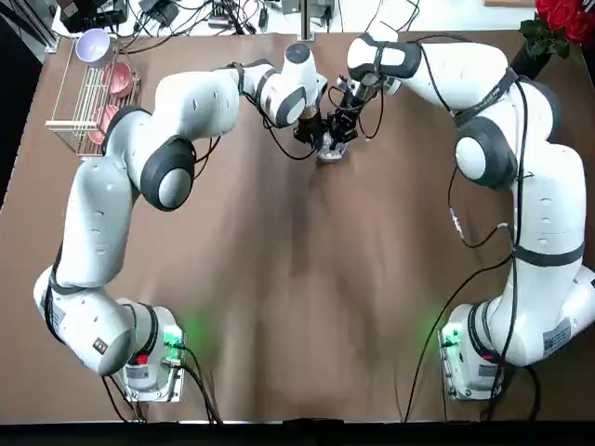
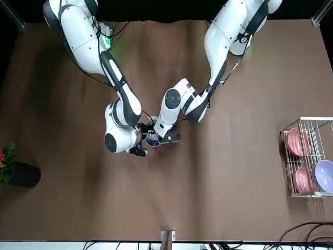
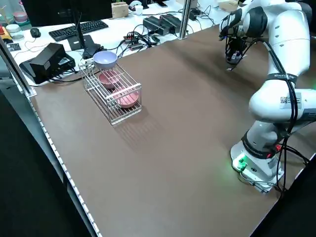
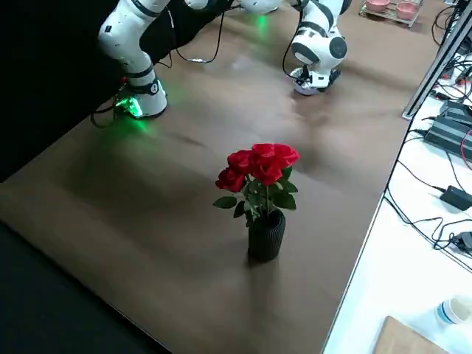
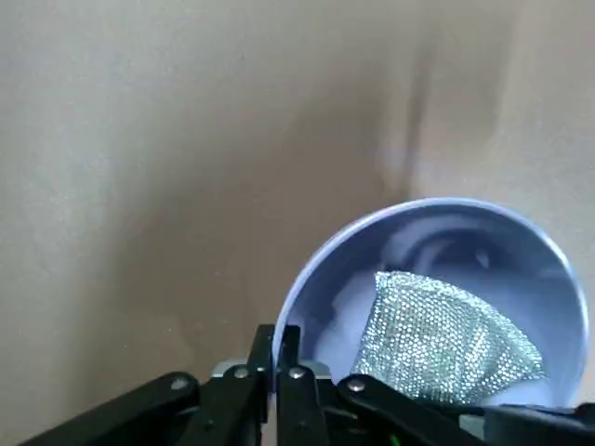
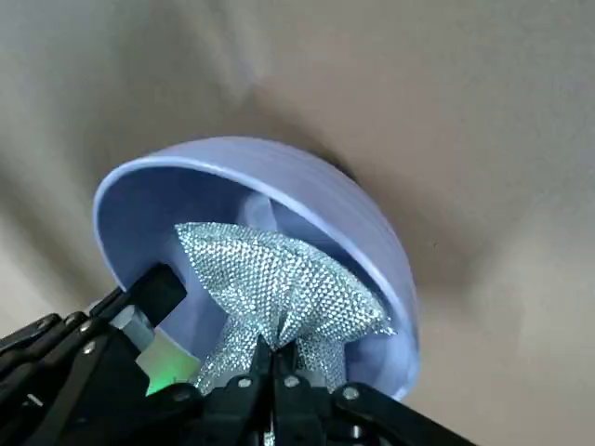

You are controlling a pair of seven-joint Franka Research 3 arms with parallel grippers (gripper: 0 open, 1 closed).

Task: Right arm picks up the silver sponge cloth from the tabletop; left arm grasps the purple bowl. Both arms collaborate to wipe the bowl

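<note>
The purple bowl (image 5: 437, 223) is held tilted just above the far middle of the table, small in the top view (image 1: 331, 154) and the front view (image 2: 152, 139). My left gripper (image 5: 279, 339) is shut on its rim, one finger inside and one outside. The silver sponge cloth (image 6: 279, 283) is pressed against the bowl's pale inside (image 6: 167, 200), with my right gripper (image 6: 276, 353) shut on its pinched middle. From the left wrist view the cloth (image 5: 437, 339) fills the lower part of the bowl. Both grippers meet over the bowl, left gripper (image 1: 311, 130) beside right gripper (image 1: 342, 125).
A wire rack (image 1: 70, 102) at the far left holds pink dishes (image 1: 119, 79) and another lavender bowl (image 1: 93, 45). A dark vase of red roses (image 4: 259, 188) stands at the far right corner. Cables and devices lie beyond the table's far edge.
</note>
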